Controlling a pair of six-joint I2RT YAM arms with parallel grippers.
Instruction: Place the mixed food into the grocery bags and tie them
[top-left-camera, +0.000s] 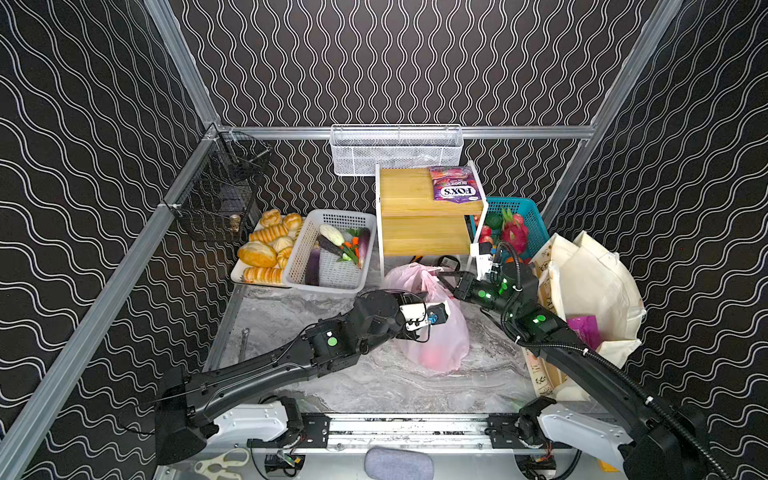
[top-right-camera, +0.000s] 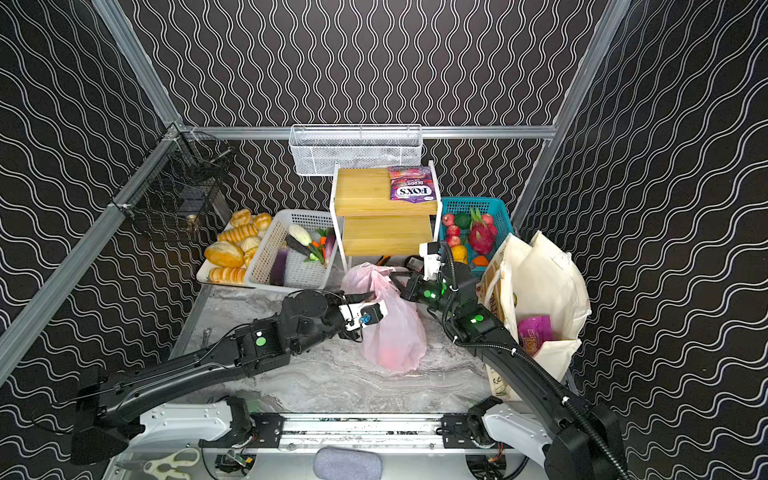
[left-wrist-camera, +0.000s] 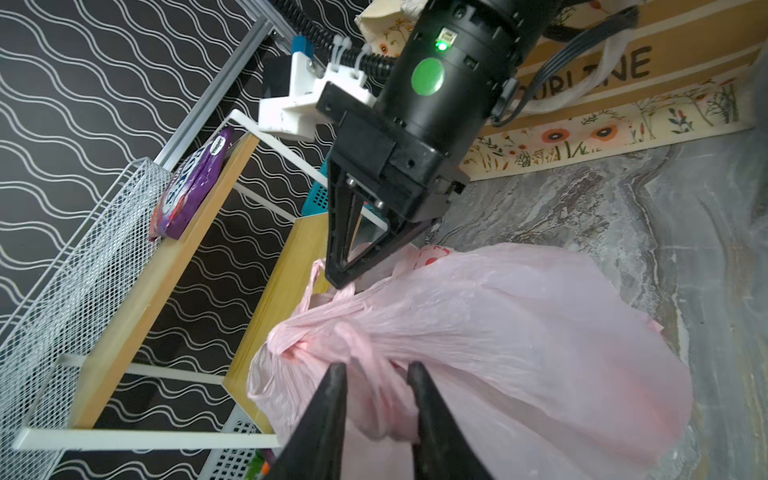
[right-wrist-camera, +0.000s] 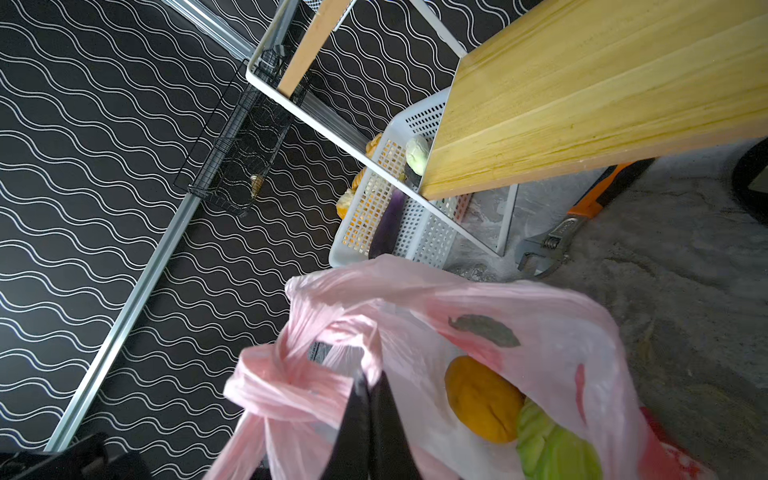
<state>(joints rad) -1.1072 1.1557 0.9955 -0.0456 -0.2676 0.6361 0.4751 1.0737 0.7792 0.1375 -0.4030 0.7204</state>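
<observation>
thin translucent pink plastic bag (top-left-camera: 434, 332) sits mid-frame on grey marbled worktop (top-left-camera: 365, 378), handles twisted into a knot (left-wrist-camera: 297, 345). right pincer (right-wrist-camera: 368, 380) clenched on bag plastic beside the knot. left pincer (left-wrist-camera: 376, 370) straddles a bag fold, jaws part-way apart; can't tell if gripping. cream canvas tote (top-left-camera: 598, 282) stands at right.

The left arm (top-left-camera: 266, 365) and right arm (top-left-camera: 598, 386) are matte black, built of angular links and rounded joint housings, and rise from glossy white base shells (top-left-camera: 249, 422) dotted with small screws. Round green stickers (top-left-camera: 331, 341) mark the joints, and small green lights (top-left-camera: 482, 294) glow on the right arm. A ribbed black hose (top-left-camera: 623, 377) runs along it, fixed with white zip ties (left-wrist-camera: 343, 43). White printed brackets (left-wrist-camera: 299, 108) sit at the wrists. The right pincer (left-wrist-camera: 341, 280) has black tapering fingers (left-wrist-camera: 336, 232) with triangular cut-outs and silver bolts (left-wrist-camera: 379, 203).
</observation>
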